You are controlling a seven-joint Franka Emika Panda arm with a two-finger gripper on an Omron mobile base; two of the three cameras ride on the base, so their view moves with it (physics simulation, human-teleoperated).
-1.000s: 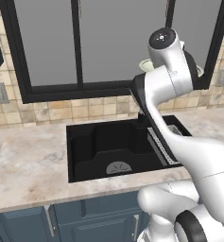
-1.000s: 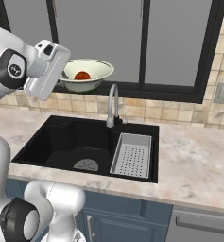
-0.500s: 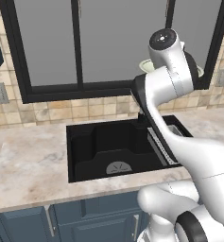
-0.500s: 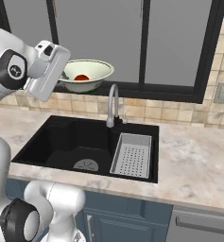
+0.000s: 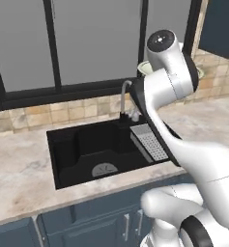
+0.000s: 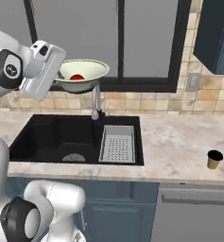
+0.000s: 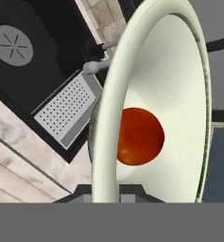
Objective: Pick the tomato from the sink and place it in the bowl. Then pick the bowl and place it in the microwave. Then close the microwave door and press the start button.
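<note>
Robot hand (image 6: 61,75) grips the rim of the bowl (image 6: 82,74) w/ tomato (image 6: 76,77) inside, high above the black sink (image 6: 61,137). Vs half a sec ago the whole view has shifted: base is driving, bowl riding along, probably toward the microwave.

A wide window (image 6: 118,38) with dark frames and grey panes runs above a beige tiled backsplash (image 6: 146,101). The marbled beige tabletop (image 6: 179,146) sits over navy cabinet fronts (image 5: 87,224) with slim metal handles. A navy upper cabinet (image 6: 215,35) hangs at the right (an outlet plate (image 6: 194,82) sits just below it), and a small tan cup (image 6: 214,159) stands on the tabletop
</note>
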